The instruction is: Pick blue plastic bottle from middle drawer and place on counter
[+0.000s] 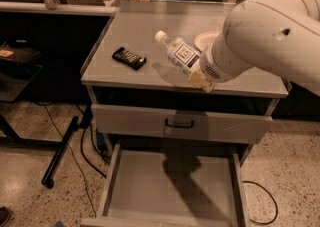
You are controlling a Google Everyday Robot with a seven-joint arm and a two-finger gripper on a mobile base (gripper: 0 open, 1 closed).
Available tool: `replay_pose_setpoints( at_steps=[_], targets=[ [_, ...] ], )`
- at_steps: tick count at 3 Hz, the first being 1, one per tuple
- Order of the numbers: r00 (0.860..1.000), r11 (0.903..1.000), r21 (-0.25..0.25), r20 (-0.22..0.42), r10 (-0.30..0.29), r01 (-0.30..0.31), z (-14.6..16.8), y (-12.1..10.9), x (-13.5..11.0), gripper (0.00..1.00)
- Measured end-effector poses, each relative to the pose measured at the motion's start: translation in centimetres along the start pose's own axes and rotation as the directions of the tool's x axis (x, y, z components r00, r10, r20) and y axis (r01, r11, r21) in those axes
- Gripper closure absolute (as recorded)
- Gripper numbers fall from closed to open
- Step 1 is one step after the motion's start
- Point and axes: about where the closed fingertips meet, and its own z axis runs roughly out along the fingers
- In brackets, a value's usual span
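Obs.: the blue plastic bottle [181, 55] is out of the drawer and held in the air over the front right part of the tabletop [135, 26]. It is tilted, white cap up and to the left, label facing the camera, and it throws a shadow on the metal below. The gripper [200, 77] sits at the bottle's lower end, just above the front edge of the tabletop, and is largely masked by the white wrist. Its jaws are clamped on the base of the bottle. The middle drawer [150, 186] is pulled open below with a bare floor. The drawer front [130, 121] above it is closed. A black bar [129, 57] lies to the left of the bottle, well apart. A pale bowl [206, 40] sits just behind it, partly hidden. Handling judgement: light, thin-walled plastic that probably gives under squeeze and has a smooth, slippery skin. Held at the base, the body can pivot. A hold across mid-body, over the label, would be steadier. Set-down needs the bottle brought upright over bare metal, between the bar and the bowl, or it rolls.
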Motion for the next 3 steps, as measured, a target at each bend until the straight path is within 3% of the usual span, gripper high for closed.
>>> replay_pose_setpoints(
  at_steps=[2,3],
  targets=[
    [1.000,0.9998,-0.017,-0.001,0.012,-0.012,0.8,-1.2,-0.7,1.00],
    [1.000,0.9987,-0.049,-0.003,0.009,-0.010,2.2,-2.8,-2.8,1.00]
  ],
)
